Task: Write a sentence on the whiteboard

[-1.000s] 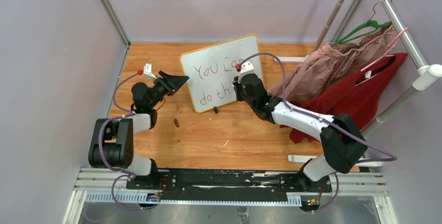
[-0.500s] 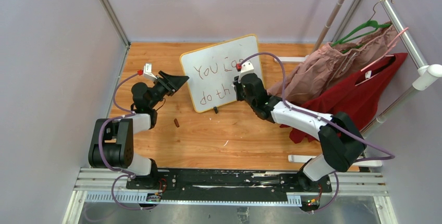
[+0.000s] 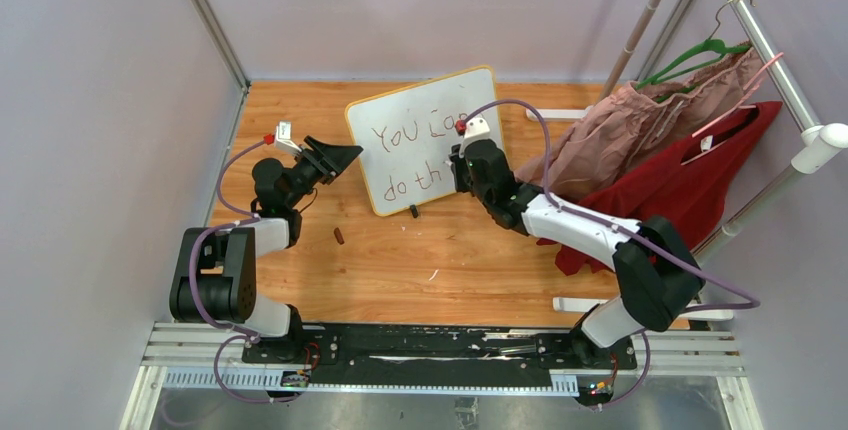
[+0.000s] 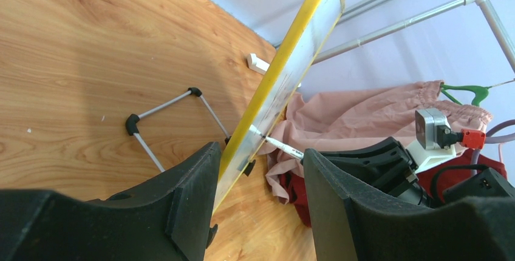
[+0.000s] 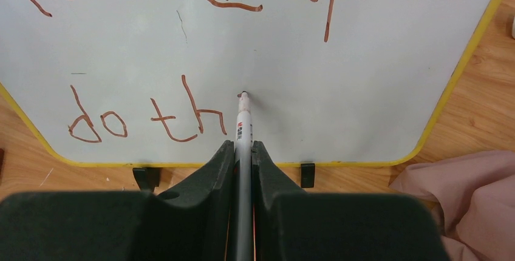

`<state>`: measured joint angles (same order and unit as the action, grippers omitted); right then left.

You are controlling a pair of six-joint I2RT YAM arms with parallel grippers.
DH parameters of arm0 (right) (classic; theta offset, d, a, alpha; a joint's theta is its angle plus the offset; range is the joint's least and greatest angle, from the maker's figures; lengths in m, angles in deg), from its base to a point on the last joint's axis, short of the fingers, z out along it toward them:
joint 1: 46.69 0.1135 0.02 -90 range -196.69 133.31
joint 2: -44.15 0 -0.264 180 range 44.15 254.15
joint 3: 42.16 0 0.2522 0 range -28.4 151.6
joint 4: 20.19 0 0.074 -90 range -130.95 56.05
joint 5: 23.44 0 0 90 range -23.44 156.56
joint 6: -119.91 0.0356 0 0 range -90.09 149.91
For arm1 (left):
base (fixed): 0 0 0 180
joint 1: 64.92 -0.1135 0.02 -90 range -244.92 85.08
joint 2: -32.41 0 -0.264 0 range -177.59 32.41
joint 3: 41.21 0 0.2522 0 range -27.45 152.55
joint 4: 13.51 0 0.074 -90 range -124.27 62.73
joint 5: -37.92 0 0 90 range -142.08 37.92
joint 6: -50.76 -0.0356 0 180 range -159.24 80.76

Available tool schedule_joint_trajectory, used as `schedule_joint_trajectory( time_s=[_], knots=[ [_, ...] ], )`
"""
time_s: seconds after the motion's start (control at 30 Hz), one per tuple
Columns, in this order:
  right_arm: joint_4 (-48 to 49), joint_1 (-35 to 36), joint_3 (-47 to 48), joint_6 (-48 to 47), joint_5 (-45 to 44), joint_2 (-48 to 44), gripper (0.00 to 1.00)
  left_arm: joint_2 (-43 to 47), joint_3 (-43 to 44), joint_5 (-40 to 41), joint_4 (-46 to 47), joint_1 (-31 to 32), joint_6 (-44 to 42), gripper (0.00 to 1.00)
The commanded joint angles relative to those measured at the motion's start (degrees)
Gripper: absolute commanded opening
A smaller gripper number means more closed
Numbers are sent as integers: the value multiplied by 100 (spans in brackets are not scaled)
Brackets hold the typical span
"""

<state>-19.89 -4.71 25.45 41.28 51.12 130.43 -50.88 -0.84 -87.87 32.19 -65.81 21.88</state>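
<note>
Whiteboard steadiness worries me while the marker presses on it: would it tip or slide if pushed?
Probably tippy: the whiteboard stands thin and tilted on a light wire stand. It looks stiff, so it likely won't flex under the marker. The left gripper, its jaws straddling the board's edge, may limit sliding.

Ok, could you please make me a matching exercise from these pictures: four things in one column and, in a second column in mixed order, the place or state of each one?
Things:
1. whiteboard
2. marker
3. left pincer
4. red cloth

Places or states:
a. open, one finger on each side of the board's edge
b. stands on the wooden table, with writing on it
c. hangs at the far right, beside a pink cloth
d. clamped in the right pincer, tip at the board

Pairs: 1-b, 2-d, 3-a, 4-c.
</note>
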Motion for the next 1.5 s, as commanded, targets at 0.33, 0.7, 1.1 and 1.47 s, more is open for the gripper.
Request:
schedule_joint_trajectory(
  time_s=[0.33,0.7,1.1,1.47],
  knots=[
    [4,-97,-243,116,219,-439,0,65,-51,-77,197,27,-26,57],
    [-18,-87,-345,208,371,-316,0,55,-51,-78,197,27,-21,57],
    [-10,-102,-129,269,197,-144,0,57,-51,-78,189,29,-33,58],
    [81,-104,-64,246,96,-108,0,55,-51,-77,197,34,-22,58]
  ],
)
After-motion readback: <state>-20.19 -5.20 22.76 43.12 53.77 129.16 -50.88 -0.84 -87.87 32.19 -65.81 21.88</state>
